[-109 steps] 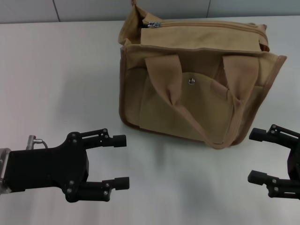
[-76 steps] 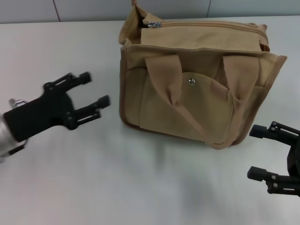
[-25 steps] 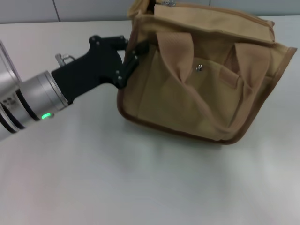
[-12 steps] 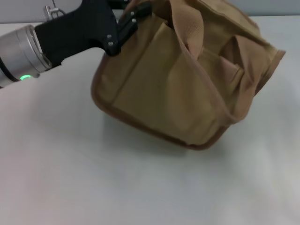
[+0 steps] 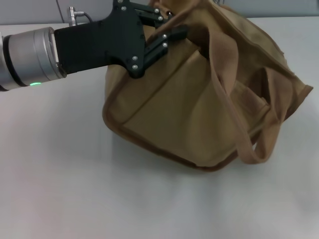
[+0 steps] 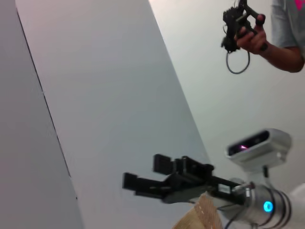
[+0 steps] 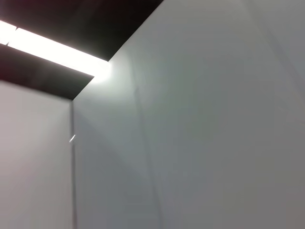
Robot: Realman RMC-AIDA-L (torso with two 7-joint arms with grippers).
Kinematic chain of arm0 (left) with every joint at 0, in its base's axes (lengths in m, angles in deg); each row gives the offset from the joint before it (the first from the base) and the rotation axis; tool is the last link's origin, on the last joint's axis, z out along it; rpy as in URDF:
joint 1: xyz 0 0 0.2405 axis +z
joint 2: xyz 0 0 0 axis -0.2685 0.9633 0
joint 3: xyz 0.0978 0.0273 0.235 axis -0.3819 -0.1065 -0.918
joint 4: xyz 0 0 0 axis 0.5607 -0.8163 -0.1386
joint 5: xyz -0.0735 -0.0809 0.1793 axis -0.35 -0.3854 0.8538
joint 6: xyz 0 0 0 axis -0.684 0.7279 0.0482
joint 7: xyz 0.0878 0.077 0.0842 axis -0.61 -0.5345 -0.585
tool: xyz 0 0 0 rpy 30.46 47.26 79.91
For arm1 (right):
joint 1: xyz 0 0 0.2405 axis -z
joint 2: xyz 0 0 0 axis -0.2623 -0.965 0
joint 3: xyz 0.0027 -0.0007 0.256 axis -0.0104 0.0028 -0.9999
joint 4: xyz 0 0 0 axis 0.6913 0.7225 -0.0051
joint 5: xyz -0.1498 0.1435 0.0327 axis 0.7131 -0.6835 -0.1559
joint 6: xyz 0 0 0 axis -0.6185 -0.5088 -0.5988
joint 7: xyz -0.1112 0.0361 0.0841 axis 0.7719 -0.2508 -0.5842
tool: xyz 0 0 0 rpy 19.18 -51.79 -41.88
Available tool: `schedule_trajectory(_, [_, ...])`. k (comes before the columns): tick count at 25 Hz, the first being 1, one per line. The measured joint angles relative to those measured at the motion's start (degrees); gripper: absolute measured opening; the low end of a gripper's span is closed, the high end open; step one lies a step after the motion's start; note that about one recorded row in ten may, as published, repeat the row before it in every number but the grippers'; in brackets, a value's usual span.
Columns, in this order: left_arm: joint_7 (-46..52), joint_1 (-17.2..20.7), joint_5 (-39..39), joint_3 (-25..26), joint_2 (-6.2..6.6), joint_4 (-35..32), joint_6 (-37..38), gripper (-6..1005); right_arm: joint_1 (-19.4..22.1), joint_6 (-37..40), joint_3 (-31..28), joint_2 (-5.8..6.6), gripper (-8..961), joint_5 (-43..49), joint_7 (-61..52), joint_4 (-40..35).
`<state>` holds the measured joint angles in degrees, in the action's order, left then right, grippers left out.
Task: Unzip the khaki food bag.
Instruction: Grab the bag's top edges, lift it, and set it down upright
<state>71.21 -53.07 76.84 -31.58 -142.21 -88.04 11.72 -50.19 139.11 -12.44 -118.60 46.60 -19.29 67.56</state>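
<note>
White tabletop (image 5: 60, 189), head view: khaki food bag (image 5: 199, 99) now hoisted and tipped at its left top corner, where left gripper (image 5: 167, 27) is pinched on the fabric; zipper out of sight, unopened by my reckoning. Left wrist view: right gripper (image 6: 143, 179), fingers spread, moves beyond. Right wrist view: bare walls, dark ceiling and a bright light strip only.
</note>
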Motion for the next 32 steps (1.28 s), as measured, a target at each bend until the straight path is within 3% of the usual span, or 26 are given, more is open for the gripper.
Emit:
schedule_trajectory(3, [0.1,0.0,0.0,-0.3,0.03,0.0,-0.4,87,-1.6,-2.5,3.3,-0.01,841,0.0,-1.9,-2.0])
schedule_trajectory(5, [0.1,0.2,0.0,-0.5,0.0,-0.1,-0.4,87,-2.6,-6.5,9.5,-0.12,841,0.0,-5.8,-5.5])
schedule_trajectory(13, [-0.4,0.6,0.0,-1.5,0.08,-0.1,-0.3,87,-3.0,-15.3,21.5,-0.14,841,0.1,-14.9,-13.1])
schedule_trajectory(15, [-0.5,0.6,0.0,-1.7,0.12,-0.1,-0.5,87,-0.4,-17.5,29.2,-0.05,841,0.8,-22.0,-20.9])
schedule_trajectory(16, [-0.5,0.6,0.0,-1.7,0.12,-0.1,-0.5,87,-0.4,-17.5,29.2,-0.05,841,0.8,-22.0,-20.9])
schedule_trajectory(20, [-0.6,0.6,0.0,-1.8,0.12,-0.1,-1.0,88,6.9,-17.3,35.7,-0.08,841,6.4,-30.2,-34.2])
schedule_trajectory(27, [-1.2,0.8,0.0,-1.6,0.12,-0.1,-1.6,88,13.4,-16.5,35.8,-0.08,841,10.3,-33.4,-38.5])
schedule_trajectory(32, [-2.0,1.2,0.1,-1.7,0.1,-0.1,-1.4,88,16.8,-11.9,31.9,-0.19,841,0.8,-27.5,-32.1])
